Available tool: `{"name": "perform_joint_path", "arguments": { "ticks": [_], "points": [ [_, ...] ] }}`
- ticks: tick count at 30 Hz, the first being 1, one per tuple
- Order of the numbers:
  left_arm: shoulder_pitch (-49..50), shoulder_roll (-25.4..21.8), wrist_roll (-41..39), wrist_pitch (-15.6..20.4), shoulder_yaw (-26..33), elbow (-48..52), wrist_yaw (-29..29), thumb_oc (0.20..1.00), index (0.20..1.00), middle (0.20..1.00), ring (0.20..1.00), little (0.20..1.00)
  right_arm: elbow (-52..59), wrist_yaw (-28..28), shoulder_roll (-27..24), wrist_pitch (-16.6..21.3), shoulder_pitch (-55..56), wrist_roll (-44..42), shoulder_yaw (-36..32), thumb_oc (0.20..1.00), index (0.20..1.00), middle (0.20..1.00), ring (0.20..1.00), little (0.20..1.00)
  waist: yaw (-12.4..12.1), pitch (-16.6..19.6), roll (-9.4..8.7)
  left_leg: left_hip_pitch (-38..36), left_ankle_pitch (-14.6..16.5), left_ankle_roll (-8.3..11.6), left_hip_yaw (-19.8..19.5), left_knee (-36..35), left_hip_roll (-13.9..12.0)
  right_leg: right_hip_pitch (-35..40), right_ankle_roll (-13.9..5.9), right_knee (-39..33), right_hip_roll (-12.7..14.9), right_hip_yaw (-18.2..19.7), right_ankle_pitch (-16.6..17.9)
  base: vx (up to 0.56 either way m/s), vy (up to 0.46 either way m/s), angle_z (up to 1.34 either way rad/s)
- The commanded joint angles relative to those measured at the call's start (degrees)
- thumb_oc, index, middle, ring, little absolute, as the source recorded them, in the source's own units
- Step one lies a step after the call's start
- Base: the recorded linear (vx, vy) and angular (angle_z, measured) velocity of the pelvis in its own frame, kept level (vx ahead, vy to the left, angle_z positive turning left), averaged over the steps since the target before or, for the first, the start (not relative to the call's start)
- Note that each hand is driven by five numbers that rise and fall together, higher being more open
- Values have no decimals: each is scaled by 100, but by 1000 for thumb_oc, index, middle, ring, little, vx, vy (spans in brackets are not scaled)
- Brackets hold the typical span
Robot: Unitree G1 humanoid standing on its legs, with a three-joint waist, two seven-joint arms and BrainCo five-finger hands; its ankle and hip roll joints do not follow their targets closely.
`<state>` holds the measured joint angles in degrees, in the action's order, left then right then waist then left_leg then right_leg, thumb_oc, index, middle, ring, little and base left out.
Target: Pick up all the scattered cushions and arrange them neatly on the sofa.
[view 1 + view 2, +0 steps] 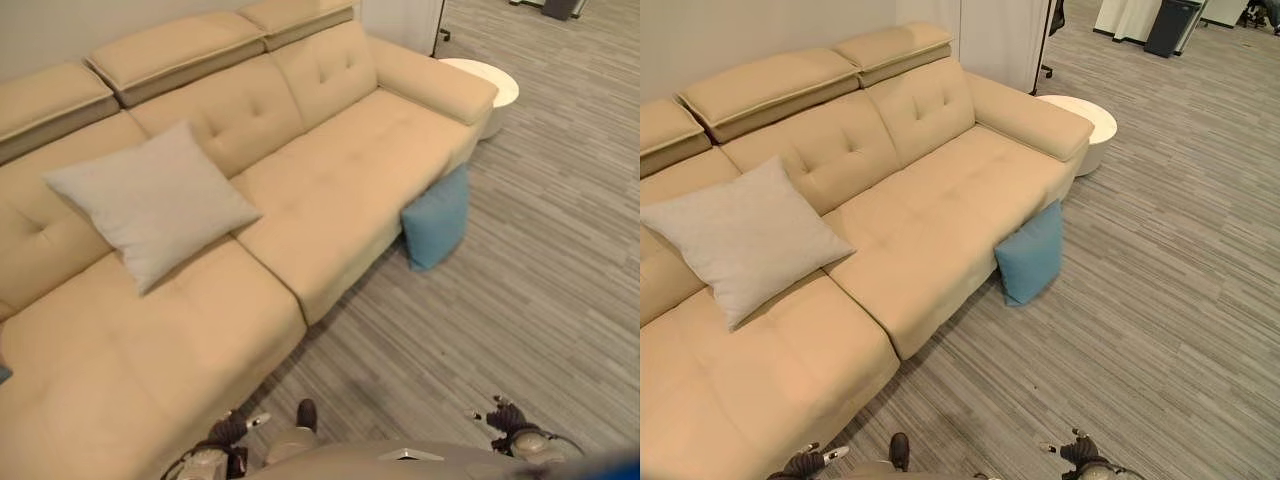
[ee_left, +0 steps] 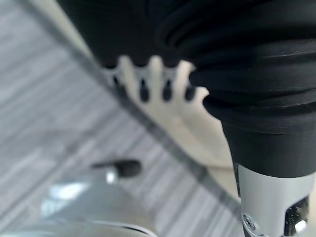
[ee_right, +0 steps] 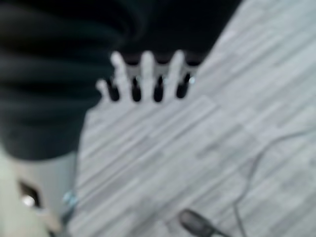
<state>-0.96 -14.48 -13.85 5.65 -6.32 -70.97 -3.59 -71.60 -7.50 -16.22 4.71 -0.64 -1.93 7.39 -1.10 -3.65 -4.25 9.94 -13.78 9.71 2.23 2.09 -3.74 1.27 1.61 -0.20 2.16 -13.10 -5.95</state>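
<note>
Left eye view: beige sofa point(image 1: 330, 190) runs diagonally across the scene, grey cushion point(image 1: 150, 200) propped against the backrest on the left seat section. Blue cushion point(image 1: 437, 218) is on the floor point(image 1: 520, 300), standing on edge and leaning against the sofa's front at the right-arm end. Round white side table point(image 1: 495, 85) sits just past that sofa arm, on the far side from the blue cushion. Left hand point(image 1: 232, 432) is low at the bottom edge near the sofa front, right hand point(image 1: 508, 420) low at the bottom right over the floor, both well apart from the cushions. Left wrist view: fingers point(image 2: 157, 74) straight, spread side by side, nothing held, sofa edge past them. Right wrist view: fingers point(image 3: 146, 74) also straight and relaxed, empty, over bare floor
</note>
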Motion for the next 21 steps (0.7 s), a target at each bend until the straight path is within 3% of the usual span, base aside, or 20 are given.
{"name": "perform_joint_path", "arguments": {
  "ticks": [1,2,4,7,12,13,15,17,18,21],
  "points": [
    [-204,-77,258,82,-6,20,42,1000,1000,1000,1000,1000,-7,-72,-205,32,-256,-230,62,1000,1000,1000,1000,1000,0,-296,-65,-316,1443,-602,-70,1206,528,97,-759,-308,36,394,652,-65,-67,-37],
    [-237,-54,206,104,-63,51,12,1000,1000,1000,1000,1000,-7,-62,-205,31,-244,-286,82,1000,1000,1000,1000,1000,-80,-367,-106,-155,1458,-607,-664,1393,707,47,-720,-256,31,621,667,-26,-15,-40],
    [-248,5,123,131,-152,110,-30,1000,1000,1000,1000,1000,-73,-78,-208,17,-280,-312,112,1000,1000,1000,1000,1000,-177,-367,-93,-157,1645,-671,-1437,1129,991,-20,-740,-221,-30,941,671,19,-11,-71],
    [-317,59,73,148,-237,85,-74,1000,1000,1000,1000,1000,-79,-100,-238,33,-350,-333,175,1000,1000,1000,1000,1000,-250,-370,-64,-46,1527,-669,-1951,778,1114,-63,-781,-199,-110,1314,662,79,27,-101],
    [-324,46,100,148,-256,103,-63,1000,1000,1000,1000,1000,-103,-57,-230,3,-423,-336,205,1000,1000,1000,1000,1000,-255,-330,-3,-289,1572,-822,-1766,543,1071,-243,-838,323,-91,1505,504,121,122,-66],
    [-302,28,101,153,-264,161,-68,1000,1000,1000,1000,1000,-65,-57,-213,17,-465,-311,214,1000,1000,1000,1000,1000,-356,-351,45,-438,1597,-919,-1582,430,1050,-364,-922,715,-47,1458,432,188,200,-90],
    [-290,-71,114,155,-234,202,-107,1000,1000,1000,1000,1000,-43,-65,-185,29,-548,-310,222,1000,1000,1000,1000,1000,-409,-418,118,-673,1671,-1044,-1397,320,936,-836,-1085,1568,53,1220,601,232,162,-133],
    [-261,-113,181,146,-246,235,-91,1000,1000,1000,1000,1000,-19,-60,-167,30,-472,-276,202,1000,1000,1000,1000,1000,-401,-406,133,-925,1782,-1045,-1327,169,858,-998,-1028,1342,223,771,675,255,-1,-116],
    [-276,-122,218,148,-230,226,-89,1000,1000,1000,1000,1000,-30,-65,-178,33,-457,-248,215,1000,1000,1000,1000,1000,-380,-383,109,-1072,1851,-1046,-1298,50,848,-1112,-990,884,266,549,830,254,-77,-31],
    [-290,-87,234,156,-188,185,-92,1000,1000,1000,1000,1000,-8,-69,-154,31,-435,-224,233,1000,1000,1000,1000,1000,-294,-398,90,-1352,1932,-1032,-1324,-113,807,-1324,-1049,215,228,384,1188,270,-99,-28]
  ]
}}
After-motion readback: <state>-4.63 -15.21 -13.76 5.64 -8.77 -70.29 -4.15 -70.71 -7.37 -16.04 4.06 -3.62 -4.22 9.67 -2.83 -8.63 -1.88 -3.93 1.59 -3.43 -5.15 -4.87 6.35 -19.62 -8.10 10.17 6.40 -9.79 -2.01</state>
